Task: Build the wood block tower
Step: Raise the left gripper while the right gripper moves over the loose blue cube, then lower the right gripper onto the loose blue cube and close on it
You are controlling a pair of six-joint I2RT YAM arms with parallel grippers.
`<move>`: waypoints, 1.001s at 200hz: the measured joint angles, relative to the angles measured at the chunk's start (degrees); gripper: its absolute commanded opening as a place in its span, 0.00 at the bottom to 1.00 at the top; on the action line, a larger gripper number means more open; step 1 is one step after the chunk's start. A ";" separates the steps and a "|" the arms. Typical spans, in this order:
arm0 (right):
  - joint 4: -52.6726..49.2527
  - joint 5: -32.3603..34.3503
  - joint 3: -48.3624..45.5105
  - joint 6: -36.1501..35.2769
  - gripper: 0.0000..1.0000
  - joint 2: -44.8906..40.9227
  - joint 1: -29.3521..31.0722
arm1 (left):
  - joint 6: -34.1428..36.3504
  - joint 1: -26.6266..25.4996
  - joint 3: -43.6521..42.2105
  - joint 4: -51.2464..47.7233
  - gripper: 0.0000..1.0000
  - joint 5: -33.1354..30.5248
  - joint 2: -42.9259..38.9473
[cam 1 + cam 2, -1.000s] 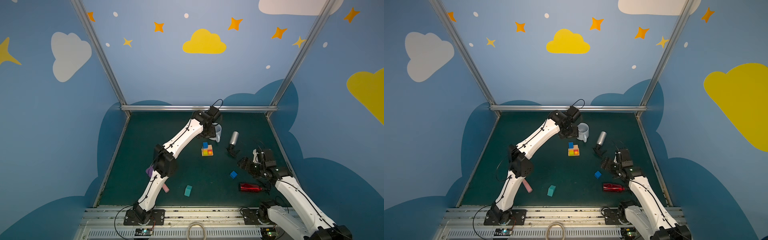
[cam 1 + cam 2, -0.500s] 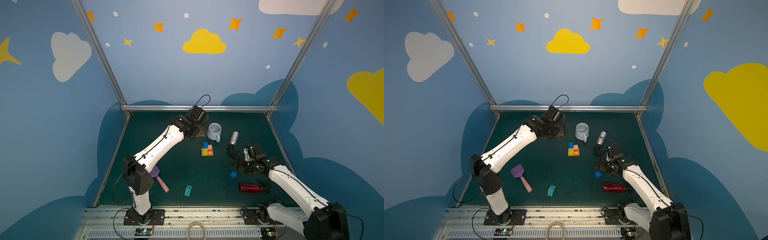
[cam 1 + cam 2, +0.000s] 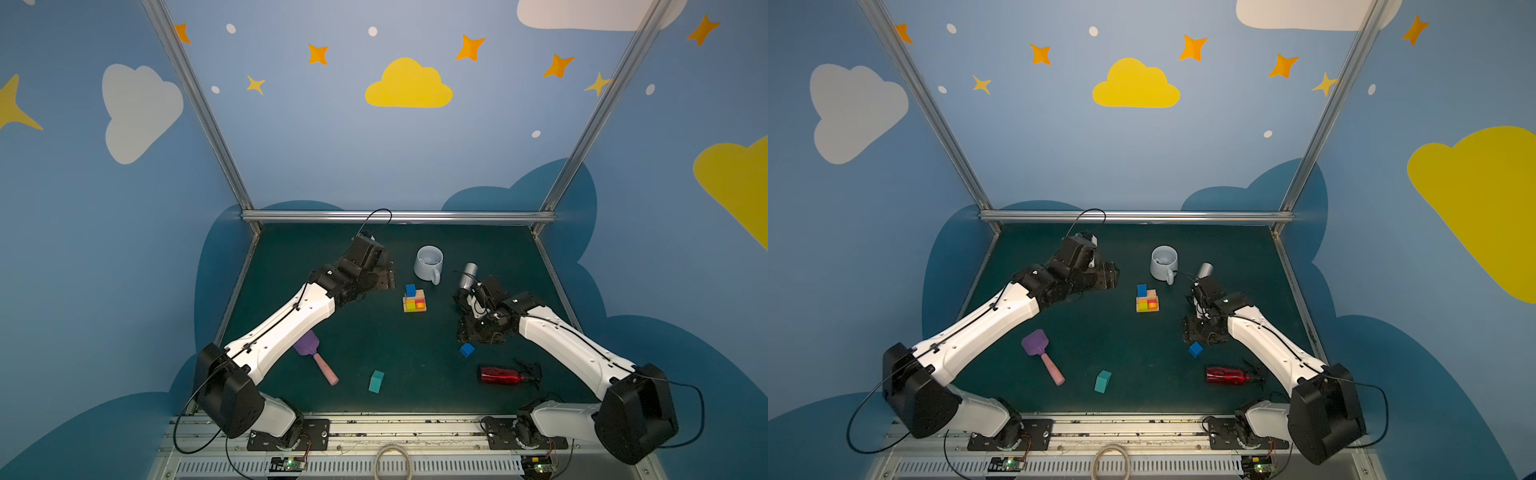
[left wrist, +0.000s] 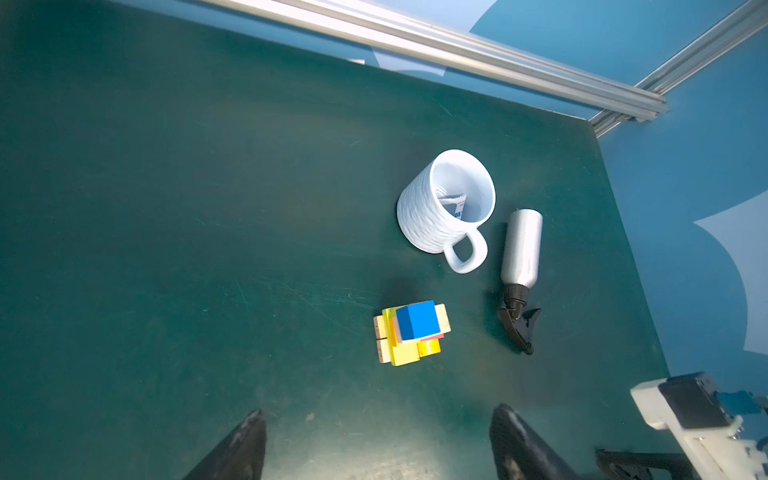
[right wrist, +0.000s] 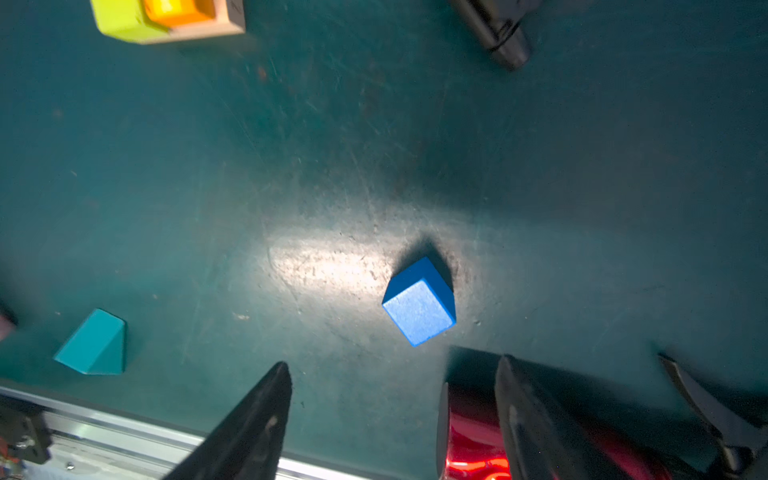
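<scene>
The tower [image 3: 414, 301] [image 3: 1147, 301] [image 4: 411, 332] is a low stack mid-table: tan bars below, yellow-green and orange blocks on them, one blue cube on top. A loose blue cube [image 3: 467, 350] [image 5: 419, 305] lies on the mat to its front right. My right gripper [image 3: 470, 334] [image 5: 395, 360] hovers just behind this cube, open and empty. A teal house-shaped piece [image 3: 376, 381] [image 5: 93, 345] lies near the front edge. My left gripper [image 3: 384, 278] [image 4: 379, 409] stands to the left of the tower, open wide with nothing between its fingers.
A white mug [image 3: 429, 264] and a lying silver spray bottle [image 3: 468, 276] sit behind and right of the tower. A red bottle [image 3: 500, 375] lies at the front right, close to my right fingers. A purple spatula [image 3: 309, 345] lies under my left forearm.
My left gripper has drawn back from beside the mug to the left of the tower, and its jaws have widened. My right arm's elbow has moved forward; its gripper stays by the loose blue cube.
</scene>
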 measured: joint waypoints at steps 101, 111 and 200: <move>0.20 6.60 4.42 -5.31 0.70 10.40 7.58 | 3.63 1.60 -13.20 12.74 0.93 0.70 -14.49; 0.22 6.84 4.44 -5.62 0.70 11.15 8.17 | 3.65 1.75 -13.55 13.22 0.93 0.76 -14.82; -0.15 10.40 4.44 -6.62 0.69 13.90 9.29 | 3.76 2.45 -14.08 14.19 0.93 1.44 -15.08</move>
